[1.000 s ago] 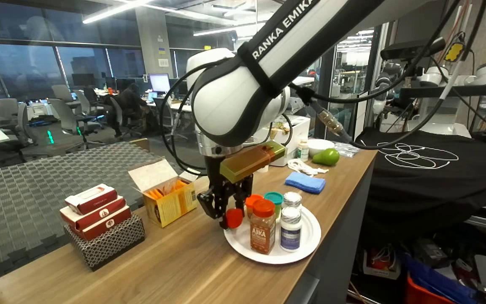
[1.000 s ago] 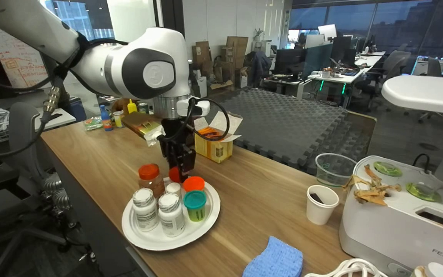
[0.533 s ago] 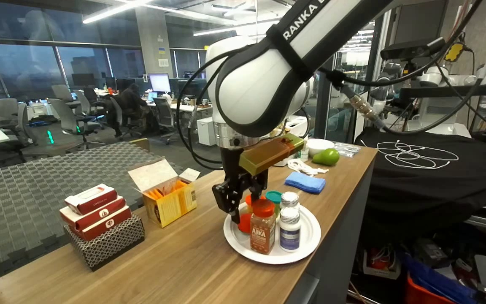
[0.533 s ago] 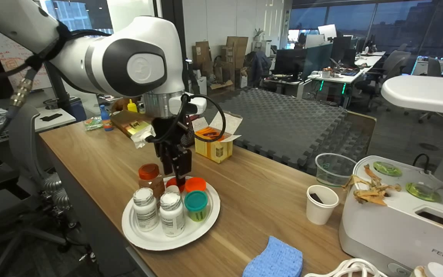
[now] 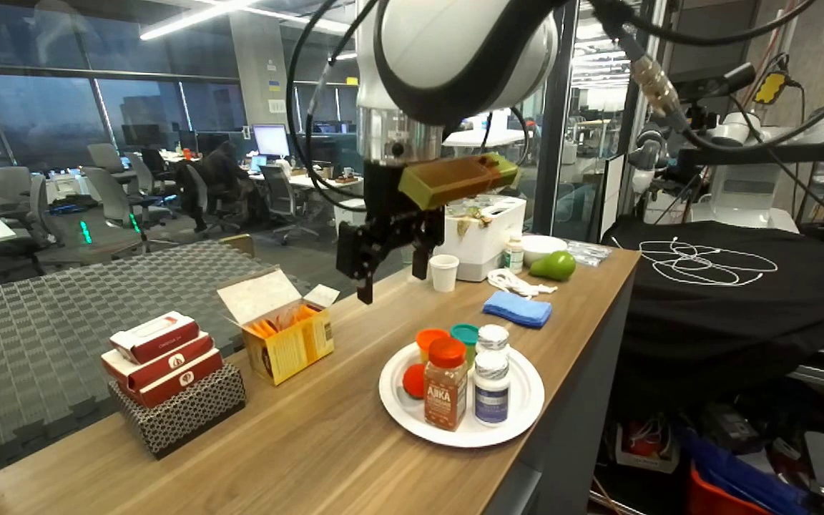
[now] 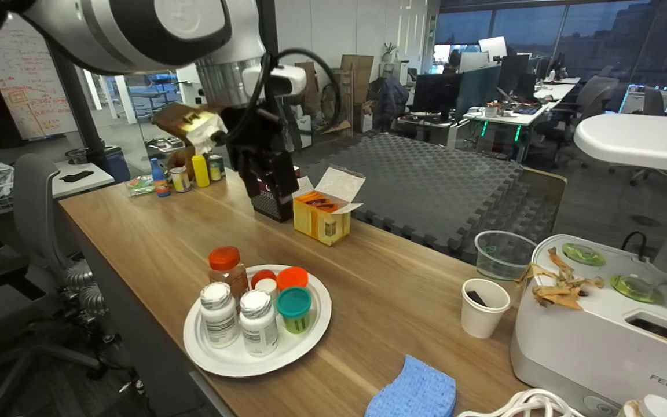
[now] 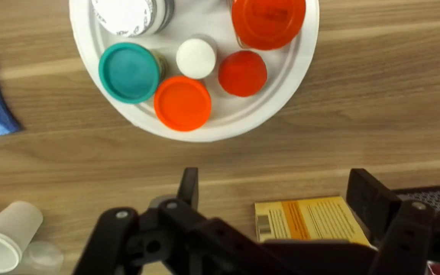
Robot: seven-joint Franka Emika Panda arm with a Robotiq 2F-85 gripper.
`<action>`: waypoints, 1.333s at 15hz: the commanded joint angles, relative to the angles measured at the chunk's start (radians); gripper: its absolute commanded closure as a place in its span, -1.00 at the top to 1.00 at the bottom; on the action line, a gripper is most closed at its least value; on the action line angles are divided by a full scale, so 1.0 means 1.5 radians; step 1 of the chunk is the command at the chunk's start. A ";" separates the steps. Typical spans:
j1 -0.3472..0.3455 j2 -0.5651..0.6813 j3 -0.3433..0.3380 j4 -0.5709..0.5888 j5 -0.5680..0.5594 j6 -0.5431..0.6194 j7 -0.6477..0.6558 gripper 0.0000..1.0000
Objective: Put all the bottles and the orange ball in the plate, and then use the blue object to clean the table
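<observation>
In an exterior view, the yellow box [image 5: 289, 354] stands left of the plate [image 5: 471, 435]. The gripper [image 5: 393, 280] hangs above and left of the plate, jaws wide apart, holding nothing. The orange ball [image 5: 413, 380] rests on the plate's left part; further right on it stand the brown bottle [image 5: 445, 393] and white bottles [image 5: 491, 399]. Past the plate, apart from it, lies the blue object [image 5: 518, 309]

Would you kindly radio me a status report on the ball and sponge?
Gripper open, holding nothing. Ball on plate. Cord close to sponge, might snag.
</observation>
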 commanded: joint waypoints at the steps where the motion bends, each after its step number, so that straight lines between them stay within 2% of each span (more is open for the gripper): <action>1: -0.011 -0.065 0.007 0.009 -0.022 -0.047 -0.040 1.00; 5: -0.043 -0.176 0.005 -0.040 -0.011 -0.140 -0.101 1.00; 9: -0.079 -0.311 0.001 -0.168 0.022 -0.175 -0.140 1.00; 10: -0.087 -0.336 -0.001 -0.203 0.053 -0.182 -0.161 1.00; 11: -0.083 -0.260 0.007 -0.112 0.019 -0.187 -0.132 1.00; 14: -0.094 -0.316 0.004 -0.184 0.039 -0.189 -0.149 1.00; 20: -0.094 -0.321 0.005 -0.195 0.039 -0.189 -0.149 1.00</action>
